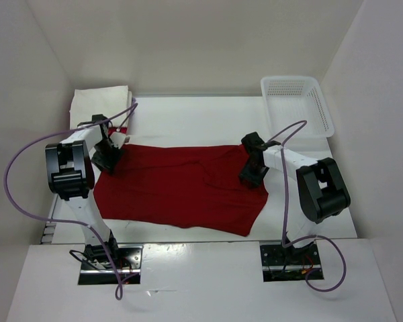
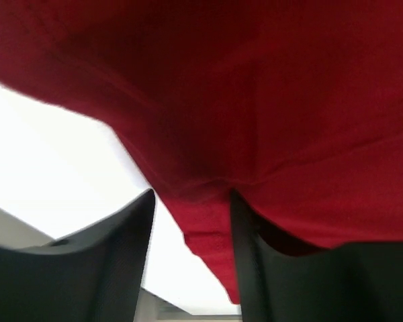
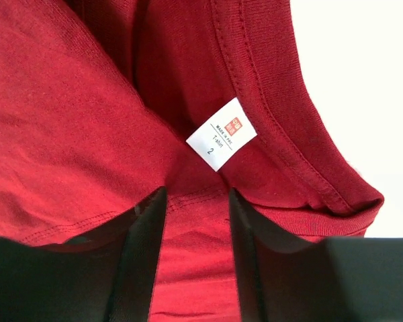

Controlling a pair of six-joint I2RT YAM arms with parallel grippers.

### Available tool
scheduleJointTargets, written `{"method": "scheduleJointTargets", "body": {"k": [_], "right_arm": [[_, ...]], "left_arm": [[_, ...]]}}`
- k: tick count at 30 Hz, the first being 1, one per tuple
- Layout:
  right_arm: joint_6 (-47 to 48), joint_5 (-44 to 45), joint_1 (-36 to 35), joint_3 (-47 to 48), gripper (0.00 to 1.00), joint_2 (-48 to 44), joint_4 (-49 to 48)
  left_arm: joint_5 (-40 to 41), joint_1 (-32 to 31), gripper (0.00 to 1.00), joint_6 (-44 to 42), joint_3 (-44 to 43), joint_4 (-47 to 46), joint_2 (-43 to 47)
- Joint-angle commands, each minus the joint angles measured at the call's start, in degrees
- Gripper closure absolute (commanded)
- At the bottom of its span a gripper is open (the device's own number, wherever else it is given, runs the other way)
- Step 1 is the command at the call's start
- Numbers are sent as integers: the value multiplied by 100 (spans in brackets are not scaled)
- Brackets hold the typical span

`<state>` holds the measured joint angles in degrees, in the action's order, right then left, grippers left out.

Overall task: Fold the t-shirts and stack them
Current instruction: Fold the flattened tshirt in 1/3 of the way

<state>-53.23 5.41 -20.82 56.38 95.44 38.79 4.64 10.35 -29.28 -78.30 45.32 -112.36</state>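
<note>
Dark red t-shirt (image 1: pixel 181 188) lies spread flat across the middle of the white table (image 1: pixel 188 117), its long side running left to right and its near right corner drooping toward the arm bases. The left gripper (image 1: pixel 109 155) sits low at the shirt's far left corner. In the left wrist view its fingers (image 2: pixel 121 261) are closing on a bunched fold of the red cloth, with creases running into the gap and a hemmed edge hanging down between them. The right gripper (image 1: pixel 252 171) is down on the shirt's far right edge. In the right wrist view its fingers (image 3: pixel 138 255) are closing on a gathered layer of fabric just below the collar seam, beside a small white label (image 3: pixel 221 134) printed "T-shirt 2". A folded cream white t-shirt (image 1: pixel 101 104) rests at the far left corner of the table, just behind the left arm. The white lattice basket (image 1: pixel 297 104) stands at the far right corner, well apart from the red shirt.
</note>
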Motion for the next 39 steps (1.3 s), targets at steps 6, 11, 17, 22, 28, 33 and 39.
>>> {"method": "scheduleJointTargets", "body": {"k": [6,11,17,22,28,33,39], "right_arm": [[-38,162,-71,5,65,107,33],[-38,162,-71,5,68,36,85],[-38,312,-177,-56,60,-16,367],[-38,312,-177,-57,76,-139,367],[-38,417,-177,-57,100,-333,559],[-38,540,-177,-57,100,-508,753],[14,593,-177,-57,100,-904,1245]], "left_arm": [[-200,-7,69,194,-168,29,-85],[-368,-7,86,194,-335,29,-137],[-473,-59,100,194,-546,29,-261],[-473,-112,100,142,-598,29,-261],[-473,-112,100,142,-651,29,-85],[-526,-112,100,203,-1116,29,108],[-254,-112,100,203,-1688,-111,214]]}}
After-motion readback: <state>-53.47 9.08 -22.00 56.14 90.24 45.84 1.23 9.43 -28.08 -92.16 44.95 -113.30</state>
